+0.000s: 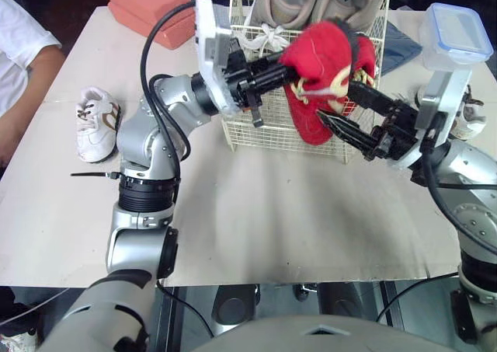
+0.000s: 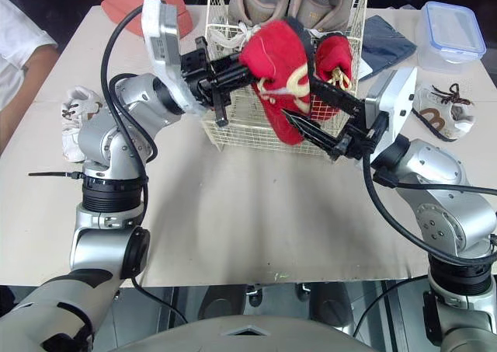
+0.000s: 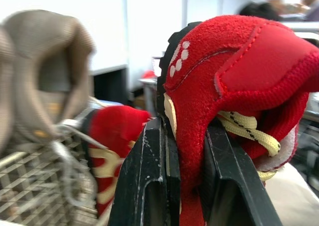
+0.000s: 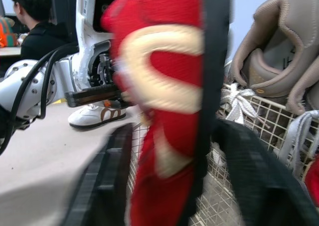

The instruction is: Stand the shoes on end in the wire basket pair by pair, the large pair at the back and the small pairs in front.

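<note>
Red shoe (image 1: 314, 72) hangs at the front of the wire basket (image 1: 264, 138), its collar pinched tight in the left gripper (image 3: 185, 136). The right gripper (image 1: 335, 99) is partly open around the shoe's lower part. Tan shoes (image 1: 311, 2) stand at the basket's back. A white shoe (image 1: 97, 123) lies on the beige table (image 1: 272, 212), with a person's sleeve (image 1: 19, 33) beside it.

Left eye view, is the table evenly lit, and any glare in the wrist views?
Left eye view: the table is softly lit, with no hard glare. Left wrist view: the white wall behind the red shoe is very bright. Right wrist view: no glare.
</note>
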Robot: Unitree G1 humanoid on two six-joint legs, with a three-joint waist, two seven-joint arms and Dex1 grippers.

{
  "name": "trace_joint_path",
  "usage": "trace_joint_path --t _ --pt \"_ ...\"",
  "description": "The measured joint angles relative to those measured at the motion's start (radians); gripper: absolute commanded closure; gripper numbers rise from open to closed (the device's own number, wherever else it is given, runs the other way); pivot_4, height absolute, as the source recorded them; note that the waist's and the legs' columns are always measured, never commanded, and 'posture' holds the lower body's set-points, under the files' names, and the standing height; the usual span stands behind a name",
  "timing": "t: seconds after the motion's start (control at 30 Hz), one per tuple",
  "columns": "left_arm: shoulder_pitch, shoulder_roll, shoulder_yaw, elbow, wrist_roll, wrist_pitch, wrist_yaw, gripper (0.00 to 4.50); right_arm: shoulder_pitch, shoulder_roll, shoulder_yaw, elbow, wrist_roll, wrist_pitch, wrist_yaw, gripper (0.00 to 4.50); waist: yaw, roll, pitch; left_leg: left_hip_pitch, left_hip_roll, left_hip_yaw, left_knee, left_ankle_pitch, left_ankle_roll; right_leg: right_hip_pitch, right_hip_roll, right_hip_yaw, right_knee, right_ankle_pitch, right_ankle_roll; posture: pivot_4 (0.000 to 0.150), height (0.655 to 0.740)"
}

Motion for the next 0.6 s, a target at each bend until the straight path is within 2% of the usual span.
trace_joint_path --t 0.03,0.33,0.47,0.6 --pt "0.001 -0.002 0.014 -0.005 0.002 -0.003 0.026 4.28 0.001 0.01 -0.007 -0.003 0.0 -0.007 -0.011 0.03 -0.001 0.0 0.0 0.0 0.0 0.0 0.0 0.0 0.0 0.0 0.0 0.0 0.0 0.0 0.0 0.15 0.686" --pt "0.002 -0.084 0.111 -0.074 0.14 -0.104 0.355 4.28 0.058 0.018 -0.08 -0.023 -0.004 -0.046 -0.06 0.03 0.006 0.0 0.0 0.0 -0.001 0.0 0.0 0.0 0.0 0.0 -0.001 0.0 0.0 0.0 0.0 0.15 0.686" --pt "0.018 -0.109 0.103 -0.093 0.219 -0.164 0.429 4.28 0.082 0.018 -0.081 -0.025 -0.004 -0.055 -0.064 0.03 0.002 0.0 0.0 0.0 -0.001 0.0 0.0 0.0 0.0 0.0 -0.001 0.0 0.0 0.0 0.0 0.15 0.686" --pt "0.065 -0.108 0.069 -0.097 0.285 -0.196 0.439 4.28 0.099 0.018 -0.083 -0.035 -0.003 -0.06 -0.072 0.03 0.001 0.0 0.0 0.0 0.0 0.0 0.0 0.0 0.0 0.0 0.0 0.0 0.0 0.0 0.0 0.15 0.686"
